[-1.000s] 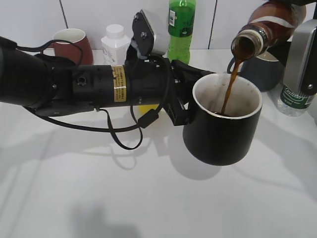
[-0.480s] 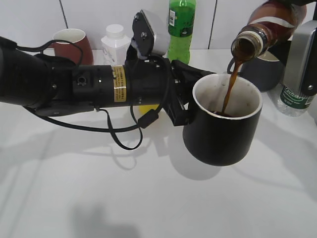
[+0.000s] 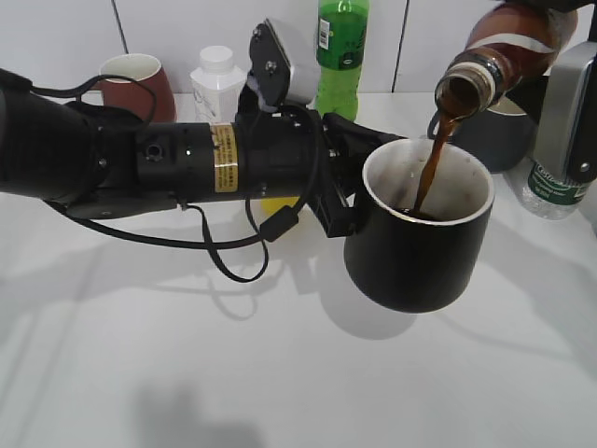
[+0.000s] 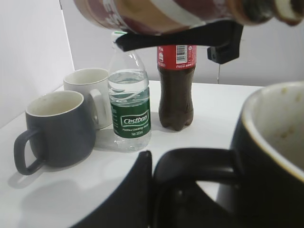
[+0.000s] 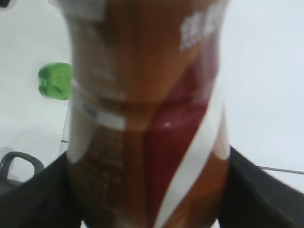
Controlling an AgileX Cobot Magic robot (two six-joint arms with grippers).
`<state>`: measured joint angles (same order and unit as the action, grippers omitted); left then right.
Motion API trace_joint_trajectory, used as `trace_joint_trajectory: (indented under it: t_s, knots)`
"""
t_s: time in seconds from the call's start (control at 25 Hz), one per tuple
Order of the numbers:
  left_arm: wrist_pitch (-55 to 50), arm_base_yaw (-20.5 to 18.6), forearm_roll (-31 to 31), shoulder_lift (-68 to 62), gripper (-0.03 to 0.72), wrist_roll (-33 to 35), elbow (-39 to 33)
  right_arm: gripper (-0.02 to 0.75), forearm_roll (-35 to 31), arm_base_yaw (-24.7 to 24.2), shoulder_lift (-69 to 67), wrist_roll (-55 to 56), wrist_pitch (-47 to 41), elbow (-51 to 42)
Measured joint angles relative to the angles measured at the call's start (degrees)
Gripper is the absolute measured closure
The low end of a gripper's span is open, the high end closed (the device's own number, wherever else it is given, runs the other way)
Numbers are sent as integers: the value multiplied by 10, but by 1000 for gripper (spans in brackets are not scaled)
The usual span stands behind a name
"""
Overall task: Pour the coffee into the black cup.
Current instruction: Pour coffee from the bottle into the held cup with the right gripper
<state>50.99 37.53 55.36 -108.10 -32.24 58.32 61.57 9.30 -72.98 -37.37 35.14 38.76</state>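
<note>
One change since a second ago: coffee pooling deeper in the black cup point(image 3: 427, 224), held off the table by its handle in your clamped left gripper point(image 3: 338, 191), while your right gripper point(image 5: 142, 190), closed on the coffee bottle point(image 3: 504, 47), keeps it tipped, pour still running.

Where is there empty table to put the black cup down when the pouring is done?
Biggest bare patch: the table in front, below the left arm and the black cup. The back edge is crowded: maroon mug, white bottle, green bottle, and grey mug beside water bottle.
</note>
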Motion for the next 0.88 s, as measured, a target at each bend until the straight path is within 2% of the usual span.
trace_joint_trajectory:
  t_s: [0.88]
  knots:
    - [11,0,0,0,651,0,0,203,0,0,0,-26,0,0]
